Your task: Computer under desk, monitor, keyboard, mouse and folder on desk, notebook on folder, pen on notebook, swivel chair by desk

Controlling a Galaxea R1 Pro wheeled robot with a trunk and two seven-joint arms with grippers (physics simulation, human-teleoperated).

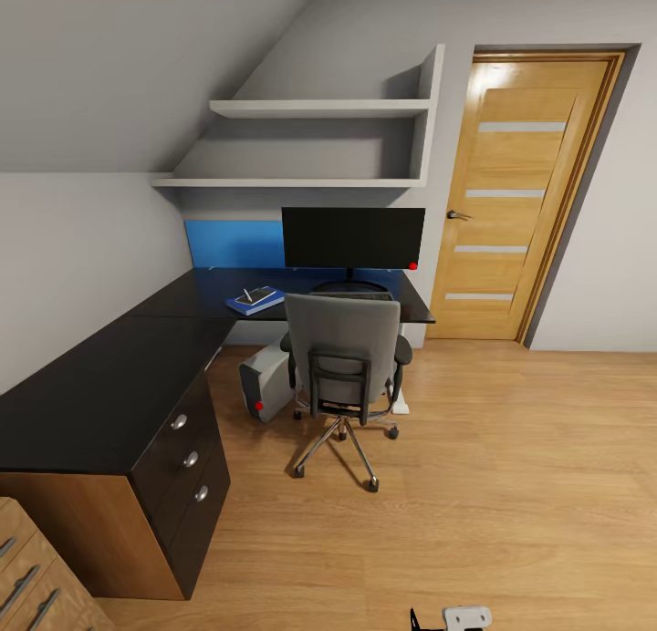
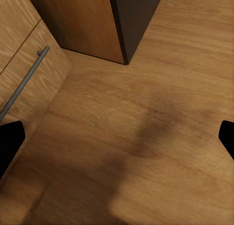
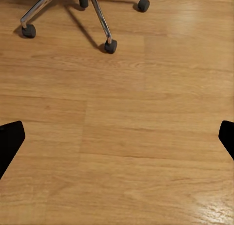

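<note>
Beyond the right gripper (image 3: pixel 117 137), spread wide over bare floor (image 3: pixel 126 152), stands the swivel chair (image 1: pixel 345 362) at the desk (image 1: pixel 100 394); no writing is readable anywhere.

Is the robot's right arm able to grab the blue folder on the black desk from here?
Probably not yet. The flat blue folder lies far back on the black desk, behind the grey swivel chair, while the right gripper points at bare floor, jaws open.

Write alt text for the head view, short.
Grey swivel chair pushed up to a black L-shaped desk holding a monitor and a blue folder; a grey computer stands on the floor beneath, wooden door at right.
</note>
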